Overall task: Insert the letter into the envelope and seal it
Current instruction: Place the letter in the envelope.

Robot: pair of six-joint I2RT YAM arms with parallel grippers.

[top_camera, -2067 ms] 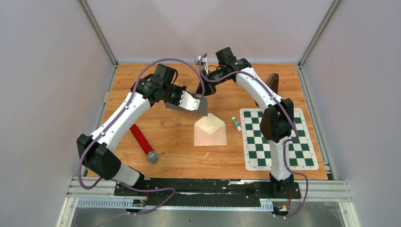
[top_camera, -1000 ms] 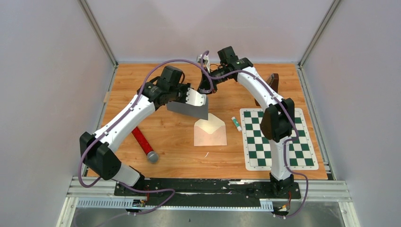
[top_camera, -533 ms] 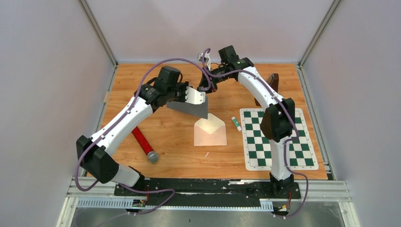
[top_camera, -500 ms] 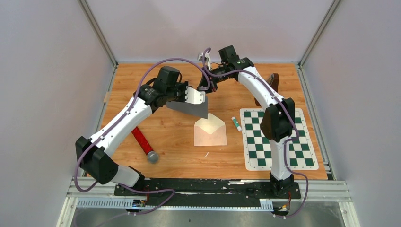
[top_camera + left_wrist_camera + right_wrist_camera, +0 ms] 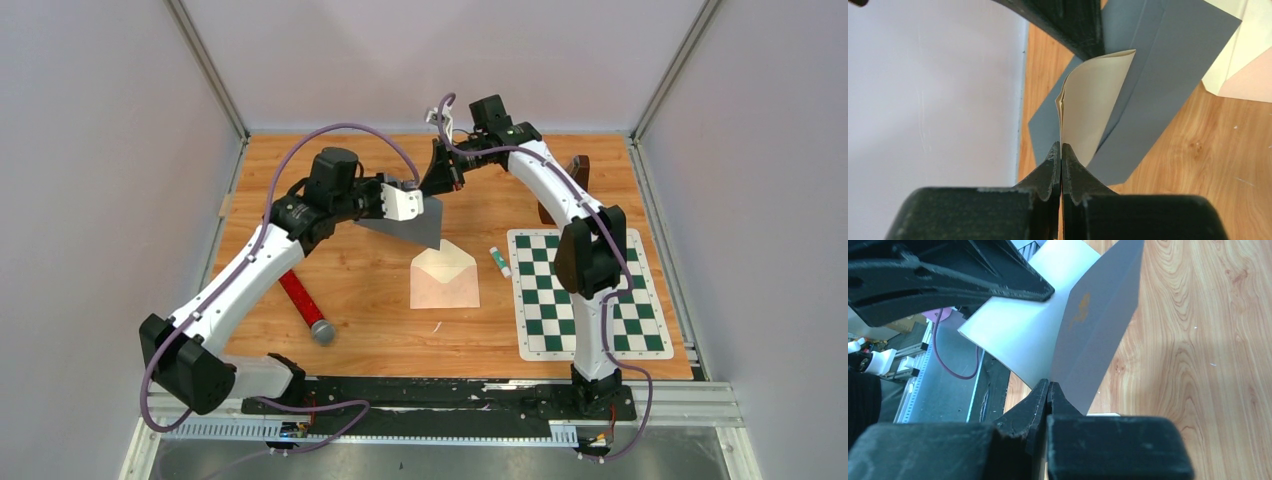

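The letter [image 5: 408, 227], a folded sheet that looks grey from above, hangs in the air just behind the envelope [image 5: 445, 276]. That cream envelope lies flat on the wood with its flap open and pointing away from me. My left gripper [image 5: 423, 207] is shut on one edge of the letter [image 5: 1096, 102], its tips [image 5: 1061, 148] pinched tight. My right gripper [image 5: 437, 189] is shut on the opposite edge, tips [image 5: 1049, 385] closed on the sheet [image 5: 1098, 325]. A corner of the envelope [image 5: 1243, 70] shows beside the sheet in the left wrist view.
A red cylinder with a grey end [image 5: 304, 302] lies on the left of the table. A small glue stick [image 5: 499, 261] rests between the envelope and a green-and-white checkered mat [image 5: 588, 295]. A brown object [image 5: 574, 176] stands at the back right.
The left arm has swung back and rolled its wrist, so the letter has turned and folded more sharply. The right gripper has shifted slightly up and right. Both grips have held.
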